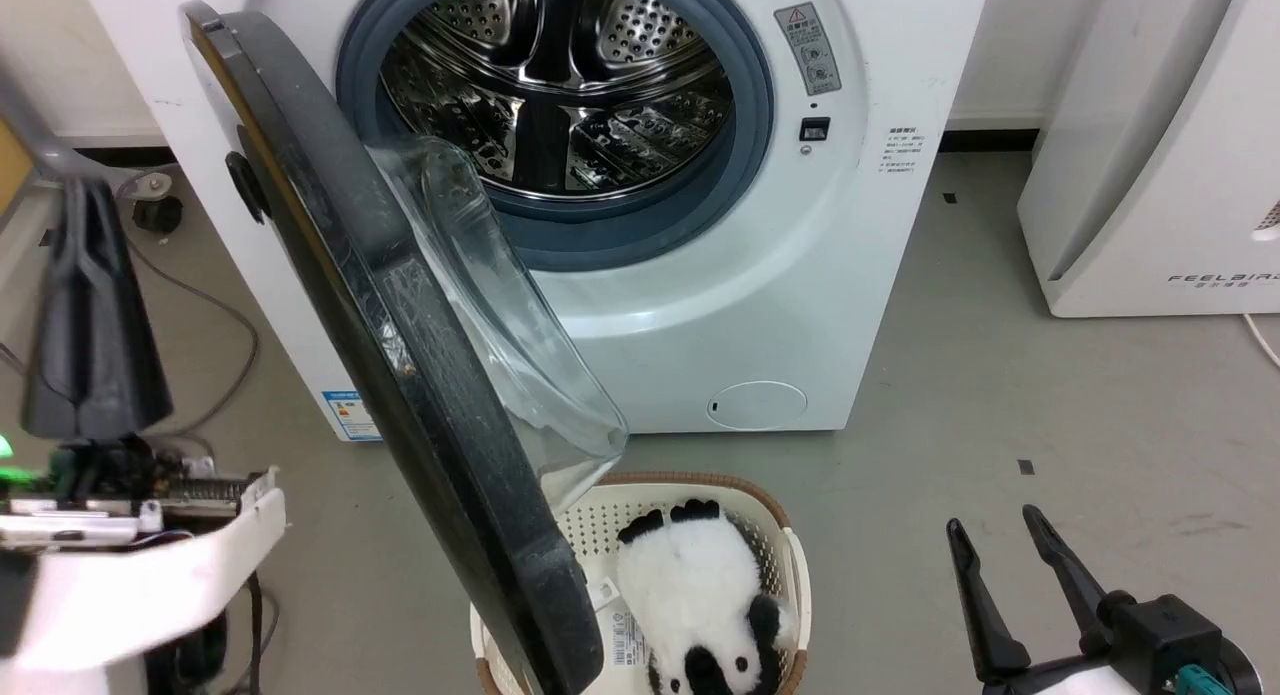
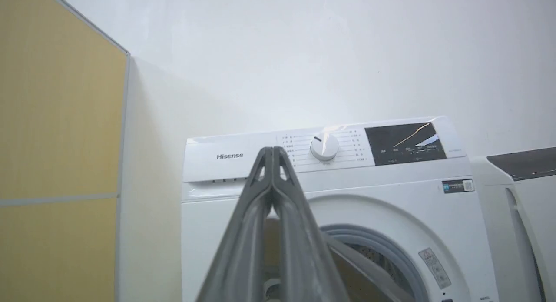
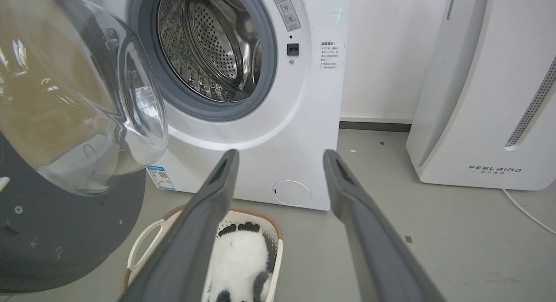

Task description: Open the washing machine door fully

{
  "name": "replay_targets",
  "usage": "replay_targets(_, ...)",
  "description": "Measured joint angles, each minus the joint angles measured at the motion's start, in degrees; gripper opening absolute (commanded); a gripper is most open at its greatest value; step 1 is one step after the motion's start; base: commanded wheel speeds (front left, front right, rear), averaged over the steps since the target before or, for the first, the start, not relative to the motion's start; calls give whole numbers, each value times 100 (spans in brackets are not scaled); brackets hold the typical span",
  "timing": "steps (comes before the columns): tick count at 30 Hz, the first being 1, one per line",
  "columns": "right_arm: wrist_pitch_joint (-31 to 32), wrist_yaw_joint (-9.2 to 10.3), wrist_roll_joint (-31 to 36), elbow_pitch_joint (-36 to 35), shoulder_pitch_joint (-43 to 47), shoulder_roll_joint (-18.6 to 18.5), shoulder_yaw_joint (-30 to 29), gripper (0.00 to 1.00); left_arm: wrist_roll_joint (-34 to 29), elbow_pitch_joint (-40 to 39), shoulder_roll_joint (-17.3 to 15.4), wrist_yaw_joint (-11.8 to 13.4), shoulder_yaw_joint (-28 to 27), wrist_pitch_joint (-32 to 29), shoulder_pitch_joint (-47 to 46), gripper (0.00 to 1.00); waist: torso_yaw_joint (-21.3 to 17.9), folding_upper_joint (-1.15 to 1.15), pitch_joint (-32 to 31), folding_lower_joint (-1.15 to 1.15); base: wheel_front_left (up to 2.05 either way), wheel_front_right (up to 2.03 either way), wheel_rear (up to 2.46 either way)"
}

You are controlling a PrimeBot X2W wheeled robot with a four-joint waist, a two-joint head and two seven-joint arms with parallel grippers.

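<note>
Beside washer [image 1: 700,295], door [image 1: 400,375] half-open: stiff, hinged, glass slick; push dark rim. Left pincer [image 2: 273,152] pressed together, right pincer [image 1: 992,523] spread.

The washing machine door [image 1: 400,395] is glossy black with a clear glass centre; the washer [image 1: 720,305] is white, its drum [image 1: 560,85] silver and dotted with small holes, ringed in grey-blue. Nearer, the basket [image 1: 798,575] is cream with a brown rim and fine perforations, the plush panda [image 1: 700,595] black and white, the floor [image 1: 1000,375] plain grey, and the left panel [image 2: 56,119] yellow.
</note>
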State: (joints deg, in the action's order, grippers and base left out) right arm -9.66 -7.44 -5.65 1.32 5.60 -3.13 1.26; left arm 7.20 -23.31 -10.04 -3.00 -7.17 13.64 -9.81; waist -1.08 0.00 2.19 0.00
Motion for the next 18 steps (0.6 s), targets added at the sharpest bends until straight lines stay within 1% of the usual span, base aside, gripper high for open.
replay_targets(5,-4,0,1,14,-1,1,-2,100,109,-968,-8,-129,387,-84,-320,0,-20,0,-17,0,0,0,0)
replay_targets(9,-3,0,1,19,-1,1,4,100,201,-1499,23,-236,1009,-468,-338,0,-28,0,-25,0,0,0,0)
replay_targets(13,-2,0,1,21,-1,1,3,100,454,-1699,5,-327,1752,-915,-296,0,-7,0,-27,0,0,0,0)
replay_targets(18,-2,0,1,37,1,1,-2,100,672,-1608,-99,-375,2542,-1439,92,0,21,0,-52,0,0,0,0)
